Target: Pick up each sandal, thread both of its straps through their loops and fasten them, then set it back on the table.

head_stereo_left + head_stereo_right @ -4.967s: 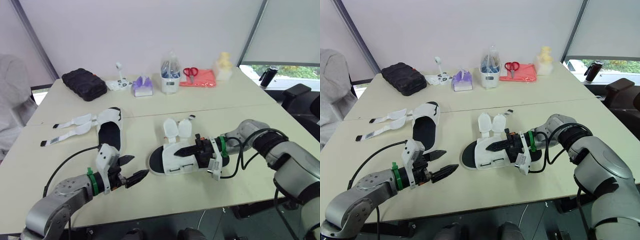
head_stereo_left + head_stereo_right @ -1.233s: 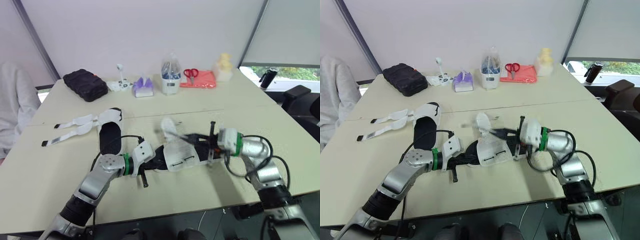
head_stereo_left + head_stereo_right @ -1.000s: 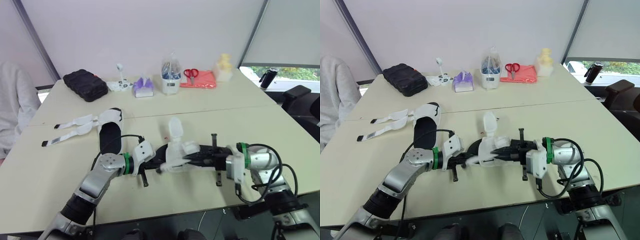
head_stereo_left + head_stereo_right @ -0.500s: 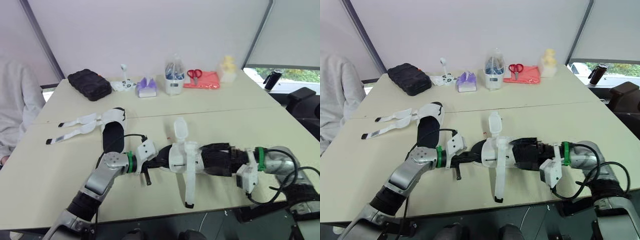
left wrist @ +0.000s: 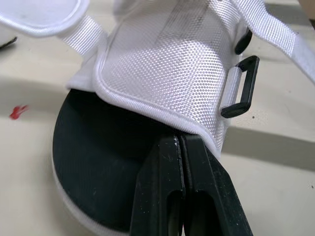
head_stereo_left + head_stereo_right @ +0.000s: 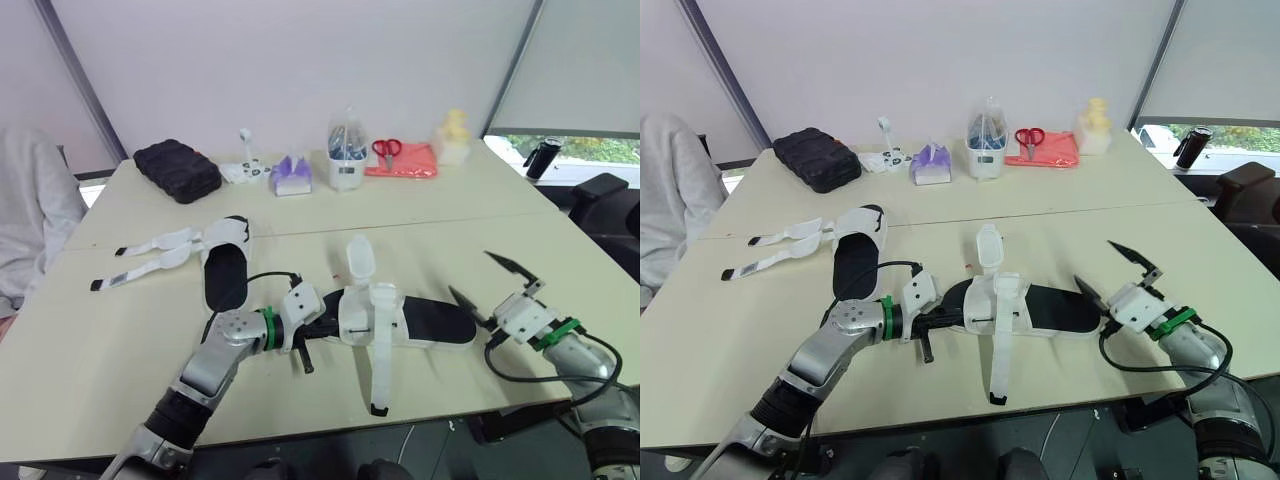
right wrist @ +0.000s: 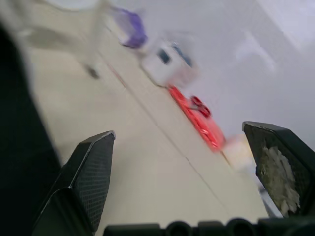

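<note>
The sandal (image 6: 430, 322) lies crosswise mid-frame: left jaws closed at its toe, right jaws open beside its heel.

No legible text, label, brand, number or sign anywhere.
</note>
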Tool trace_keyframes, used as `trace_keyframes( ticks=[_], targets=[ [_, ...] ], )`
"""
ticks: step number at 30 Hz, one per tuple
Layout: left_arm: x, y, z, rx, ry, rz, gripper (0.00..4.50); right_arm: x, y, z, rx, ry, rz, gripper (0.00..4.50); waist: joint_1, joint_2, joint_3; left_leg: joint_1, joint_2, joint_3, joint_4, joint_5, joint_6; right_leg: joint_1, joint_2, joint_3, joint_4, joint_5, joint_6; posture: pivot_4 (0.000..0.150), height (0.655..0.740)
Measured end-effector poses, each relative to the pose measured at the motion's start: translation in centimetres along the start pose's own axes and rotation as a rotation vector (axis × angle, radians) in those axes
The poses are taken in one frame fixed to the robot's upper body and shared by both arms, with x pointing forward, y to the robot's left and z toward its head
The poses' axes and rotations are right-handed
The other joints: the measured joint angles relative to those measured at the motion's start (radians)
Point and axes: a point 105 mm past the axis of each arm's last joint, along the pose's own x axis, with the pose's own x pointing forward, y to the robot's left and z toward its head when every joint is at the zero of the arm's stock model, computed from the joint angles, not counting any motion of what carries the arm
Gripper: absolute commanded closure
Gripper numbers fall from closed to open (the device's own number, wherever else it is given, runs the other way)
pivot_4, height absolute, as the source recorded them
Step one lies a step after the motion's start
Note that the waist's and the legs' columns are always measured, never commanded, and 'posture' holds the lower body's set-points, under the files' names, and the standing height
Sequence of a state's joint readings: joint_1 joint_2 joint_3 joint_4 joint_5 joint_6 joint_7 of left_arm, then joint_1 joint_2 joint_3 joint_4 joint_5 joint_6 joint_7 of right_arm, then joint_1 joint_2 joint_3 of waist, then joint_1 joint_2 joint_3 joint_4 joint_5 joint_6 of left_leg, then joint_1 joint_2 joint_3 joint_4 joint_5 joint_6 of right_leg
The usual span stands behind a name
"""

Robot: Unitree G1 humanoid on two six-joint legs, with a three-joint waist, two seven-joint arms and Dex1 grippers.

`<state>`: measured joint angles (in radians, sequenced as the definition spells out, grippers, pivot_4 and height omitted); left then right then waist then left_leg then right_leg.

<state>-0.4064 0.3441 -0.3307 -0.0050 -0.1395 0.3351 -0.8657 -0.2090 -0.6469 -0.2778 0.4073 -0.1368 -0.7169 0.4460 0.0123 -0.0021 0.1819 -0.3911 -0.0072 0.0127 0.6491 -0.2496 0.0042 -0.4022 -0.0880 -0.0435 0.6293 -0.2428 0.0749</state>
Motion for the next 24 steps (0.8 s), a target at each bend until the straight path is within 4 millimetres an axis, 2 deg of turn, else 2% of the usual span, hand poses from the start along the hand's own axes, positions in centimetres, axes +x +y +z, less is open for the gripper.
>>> trace_keyframes(
  ticks=[3,5,8,10,12,15,17,24],
  targets=[
    [0.1,-0.1,0.1,0.002,-0.003,-0.002,4.5,0.7,-1.4,0.1,0.11,0.034,-0.079,0.04,0.001,0.0,0.0,0.0,0.0,0.0,0.0,0.0,0.0,0.0,0.0,0.0,0.0,0.001,0.002,0.15,0.74],
    [0.2,-0.1,0.1,0.002,-0.005,-0.002,4.5,1.6,-2.0,-0.3,0.285,0.078,-0.129,0.04,0.001,0.0,0.0,0.0,0.0,0.001,0.0,0.0,0.0,0.0,0.0,0.001,0.0,0.001,0.002,0.15,0.74],
    [0.4,0.0,0.1,0.002,-0.008,-0.008,4.5,2.8,-2.8,-0.2,0.459,0.107,-0.138,0.04,0.003,0.0,0.0,0.0,0.0,0.001,0.0,0.0,0.0,0.0,0.0,0.001,0.0,0.001,0.002,0.15,0.74],
    [0.6,0.2,0.2,0.009,-0.008,-0.017,4.5,3.6,-2.9,0.4,0.626,0.105,-0.103,0.04,0.004,0.0,0.0,0.0,0.0,0.001,0.0,0.0,0.0,0.0,0.0,0.0,0.0,0.001,0.002,0.15,0.74],
    [0.8,0.2,0.3,0.017,-0.013,-0.032,4.5,3.9,-1.8,2.8,0.884,0.078,0.088,0.04,0.006,0.0,0.0,-0.001,0.0,0.001,0.0,-0.001,0.002,-0.001,-0.001,0.0,-0.001,0.001,0.003,0.15,0.74],
    [1.1,0.3,0.4,0.024,-0.017,-0.052,4.5,2.4,0.1,6.6,1.059,0.104,0.399,0.04,0.017,0.0,0.0,-0.002,0.0,0.001,0.0,-0.002,0.004,-0.001,-0.002,0.0,-0.001,0.001,0.003,0.15,0.74],
    [1.3,0.2,0.5,0.025,-0.02,-0.062,4.5,0.7,1.8,8.4,1.127,0.15,0.567,0.04,0.026,0.0,0.0,-0.002,0.001,0.001,0.0,-0.003,0.005,-0.001,-0.002,0.0,-0.002,0.001,0.002,0.15,0.74],
    [1.2,0.3,0.5,0.04,-0.017,-0.079,4.5,-5.0,7.6,10.1,1.305,0.321,0.836,0.04,0.027,0.0,0.0,-0.004,0.001,0.002,0.0,-0.003,0.005,-0.001,0.0,0.0,-0.006,0.001,0.002,0.15,0.74]
  ],
)
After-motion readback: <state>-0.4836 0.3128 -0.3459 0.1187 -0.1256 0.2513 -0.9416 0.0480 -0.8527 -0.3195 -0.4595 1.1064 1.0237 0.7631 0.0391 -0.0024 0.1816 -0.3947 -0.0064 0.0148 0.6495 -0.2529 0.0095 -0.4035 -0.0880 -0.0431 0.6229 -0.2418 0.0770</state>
